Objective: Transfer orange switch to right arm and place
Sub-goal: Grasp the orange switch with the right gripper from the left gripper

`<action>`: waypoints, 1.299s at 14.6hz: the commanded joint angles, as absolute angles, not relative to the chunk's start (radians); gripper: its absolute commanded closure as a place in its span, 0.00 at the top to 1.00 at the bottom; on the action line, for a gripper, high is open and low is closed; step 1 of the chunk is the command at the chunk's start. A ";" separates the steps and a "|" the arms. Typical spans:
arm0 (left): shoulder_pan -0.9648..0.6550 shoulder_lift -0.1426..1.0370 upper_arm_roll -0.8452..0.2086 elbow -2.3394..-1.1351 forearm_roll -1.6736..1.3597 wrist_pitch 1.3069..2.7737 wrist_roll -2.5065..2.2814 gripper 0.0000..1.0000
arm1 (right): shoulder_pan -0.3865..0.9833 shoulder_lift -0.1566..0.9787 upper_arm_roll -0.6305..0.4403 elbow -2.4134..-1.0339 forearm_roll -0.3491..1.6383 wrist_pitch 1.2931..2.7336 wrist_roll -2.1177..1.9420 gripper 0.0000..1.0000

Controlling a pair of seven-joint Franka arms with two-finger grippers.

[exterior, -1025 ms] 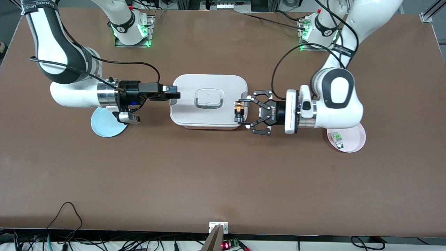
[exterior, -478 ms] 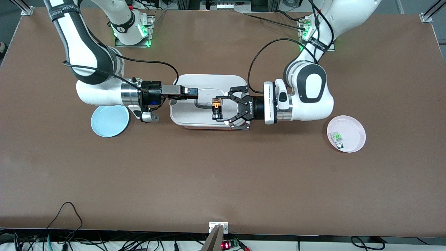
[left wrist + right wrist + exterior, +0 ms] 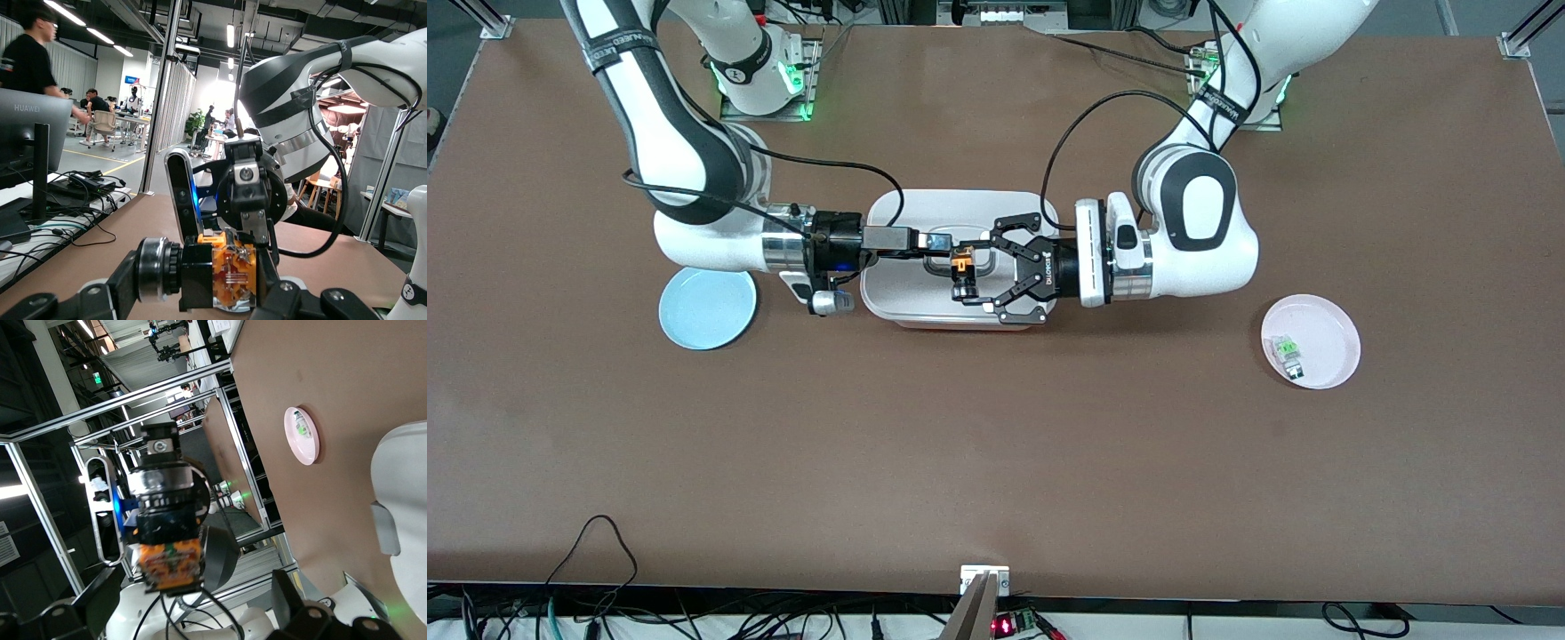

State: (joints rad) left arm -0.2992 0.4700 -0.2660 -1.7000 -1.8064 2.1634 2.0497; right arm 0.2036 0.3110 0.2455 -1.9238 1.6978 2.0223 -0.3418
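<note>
Left end effector (image 3: 971, 277) clamps the tiny black-and-orange switch (image 3: 962, 275) over the white lidded box (image 3: 903, 302); right end effector (image 3: 940, 242), spread open, seemingly short of it, should straddle squarely before closing.

A brown counter (image 3: 996, 444) fills the front view, with cables (image 3: 605, 613) tangled along the lower edge. In the left wrist view, ceiling strip lights (image 3: 100, 33) run at upper left, a dark monitor (image 3: 33, 127) stands at left, and people sit at desks (image 3: 107, 123) farther back.
</note>
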 commanded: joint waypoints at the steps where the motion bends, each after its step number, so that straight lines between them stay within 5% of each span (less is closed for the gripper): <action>1: -0.314 0.460 -0.267 -1.698 -1.845 2.191 2.092 0.00 | 0.218 0.342 0.248 -1.907 1.723 2.040 -0.405 1.00; 5: -0.316 0.460 -0.267 -1.692 -1.850 2.191 2.091 0.00 | 0.219 0.341 0.249 -1.907 1.721 2.040 -0.407 0.93; 19: -0.316 0.462 -0.265 -1.684 -1.850 2.191 2.088 0.00 | 0.216 0.307 0.249 -1.887 1.709 2.045 -0.416 0.18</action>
